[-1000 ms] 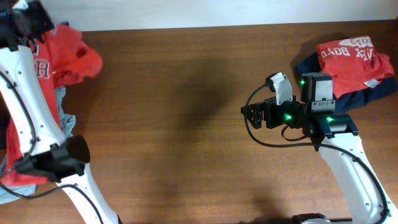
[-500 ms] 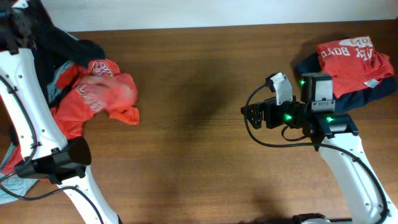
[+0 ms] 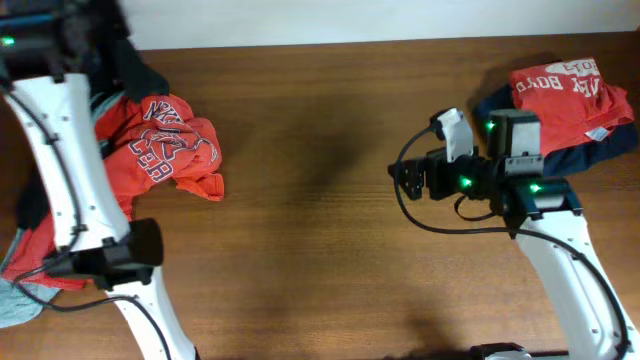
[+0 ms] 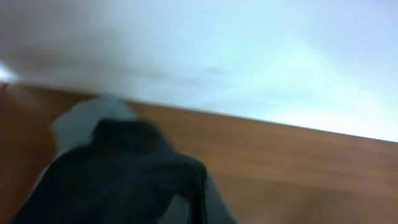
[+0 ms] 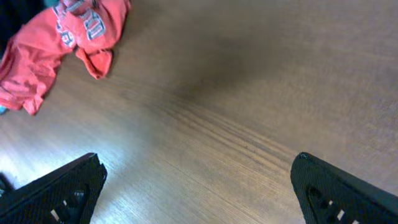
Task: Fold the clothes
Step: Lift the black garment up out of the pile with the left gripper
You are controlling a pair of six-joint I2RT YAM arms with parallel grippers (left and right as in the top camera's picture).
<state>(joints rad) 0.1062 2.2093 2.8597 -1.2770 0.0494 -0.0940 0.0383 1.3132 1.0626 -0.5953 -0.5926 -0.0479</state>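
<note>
Brown wooden table (image 3: 320,250), white wall behind. We list: one crumpled red-orange shirt (image 3: 165,150), lettering up, at the left end, no clear long axis; one folded red shirt (image 3: 560,90) on a navy shirt (image 3: 492,103), far right corner. Left gripper (image 3: 108,45): clamped shut, apparently on a dark shirt (image 4: 118,174), though that view is blurred. Right gripper (image 5: 196,165): spread wide, empty, facing the crumpled shirt from well across the table. We judge the left arm much nearer it.

Red-orange T-shirt (image 3: 165,150) with white lettering, black T-shirt (image 4: 124,180), navy shirt (image 3: 600,150), brown table (image 3: 320,250)
</note>
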